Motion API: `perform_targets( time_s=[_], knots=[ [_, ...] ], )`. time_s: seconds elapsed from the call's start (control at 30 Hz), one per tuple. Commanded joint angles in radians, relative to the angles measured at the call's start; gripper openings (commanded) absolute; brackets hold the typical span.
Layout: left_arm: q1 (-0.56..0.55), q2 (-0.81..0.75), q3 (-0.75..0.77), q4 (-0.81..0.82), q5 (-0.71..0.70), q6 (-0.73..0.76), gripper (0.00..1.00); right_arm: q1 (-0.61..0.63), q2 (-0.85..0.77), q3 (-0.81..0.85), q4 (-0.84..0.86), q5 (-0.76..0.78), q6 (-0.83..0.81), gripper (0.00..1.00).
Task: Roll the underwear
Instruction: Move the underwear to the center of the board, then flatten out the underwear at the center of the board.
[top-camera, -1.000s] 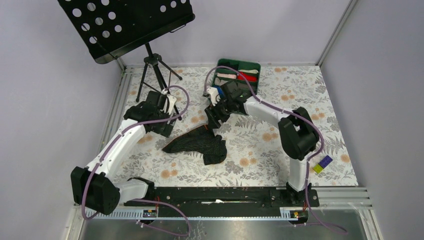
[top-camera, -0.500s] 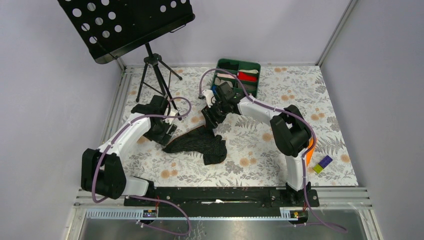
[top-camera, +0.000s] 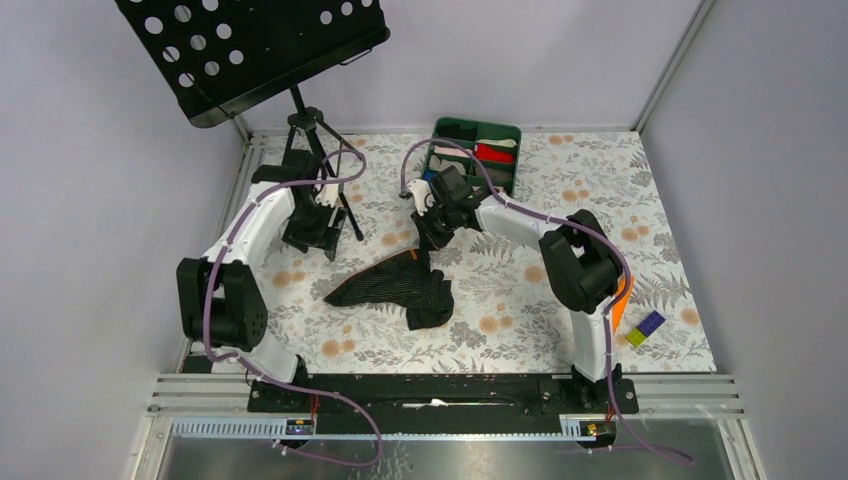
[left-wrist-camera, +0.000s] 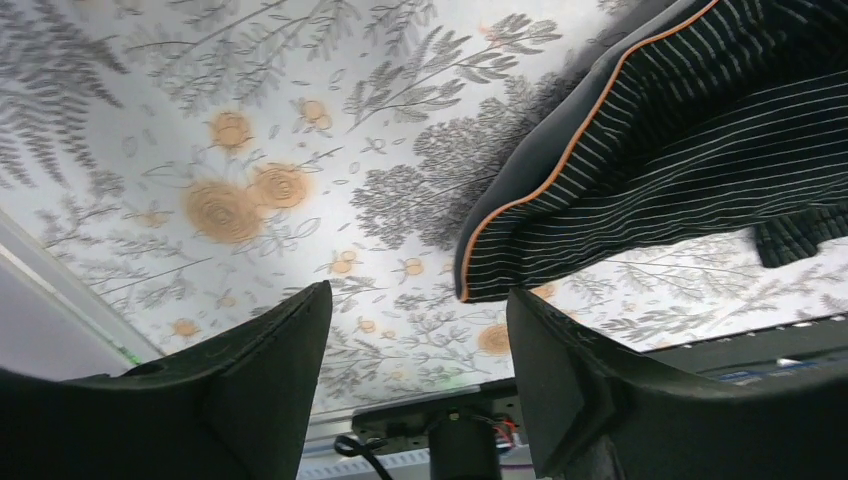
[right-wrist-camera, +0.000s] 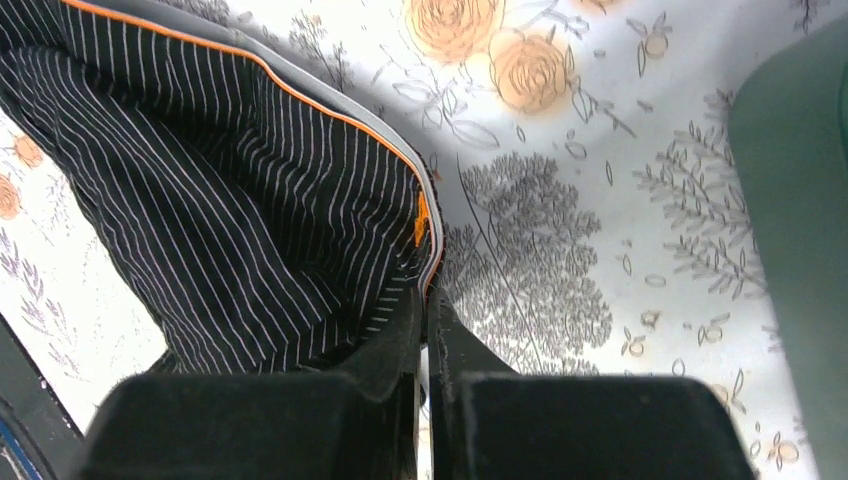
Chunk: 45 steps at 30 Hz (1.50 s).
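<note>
Underwear (top-camera: 395, 287): a rumpled black wedge near the middle of the counter (top-camera: 520, 290), its far corner raised.
Right claw (right-wrist-camera: 428, 300): clenched on the orange-piped edge at that far corner.
Left claw (left-wrist-camera: 420, 330): released, jaws wide, grasping nothing; it hovers over the counter left of the garment, apart from it.
Done: only a grip on one corner, by my reading; no fold or roll shows.
Left: likely spreading the cloth flat with both claws, then folding and rolling it, so nearly the whole task.
</note>
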Motion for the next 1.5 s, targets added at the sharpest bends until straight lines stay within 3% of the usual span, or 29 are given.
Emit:
perform_targets(
  time_s=[0.0, 0.13, 0.27, 0.33, 0.5, 0.73, 0.97, 1.2, 1.47],
  knots=[
    [0.003, 0.069, 0.038, -0.065, 0.132, -0.079, 0.67, -0.016, -0.128, -0.054, -0.012, 0.021, 0.007, 0.00],
    [0.003, 0.099, -0.021, 0.012, 0.162, -0.195, 0.53, -0.048, -0.252, -0.155, -0.051, 0.024, 0.024, 0.00],
    [0.002, 0.035, -0.116, 0.203, 0.178, -0.243, 0.55, -0.115, -0.398, -0.269, -0.110, 0.035, -0.007, 0.00],
    [0.002, -0.007, -0.165, 0.311, 0.273, -0.231, 0.64, -0.142, -0.453, -0.325, -0.111, 0.054, -0.028, 0.00],
    [0.002, -0.004, -0.226, 0.506, 0.413, -0.236, 0.66, -0.156, -0.500, -0.415, -0.091, 0.071, -0.063, 0.00],
    [0.002, 0.151, -0.206, 0.597, 0.563, -0.379, 0.58, -0.164, -0.527, -0.441, -0.098, 0.099, -0.093, 0.00],
    [0.001, 0.201, -0.191, 0.634, 0.652, -0.391, 0.57, -0.180, -0.533, -0.457, -0.090, 0.107, -0.094, 0.00],
    [-0.021, 0.241, -0.164, 0.648, 0.632, -0.385, 0.55, -0.182, -0.529, -0.461, -0.082, 0.104, -0.086, 0.00],
    [-0.047, 0.175, -0.270, 0.826, 0.518, -0.461, 0.51, -0.183, -0.512, -0.448, -0.091, 0.102, -0.077, 0.00]
  ],
)
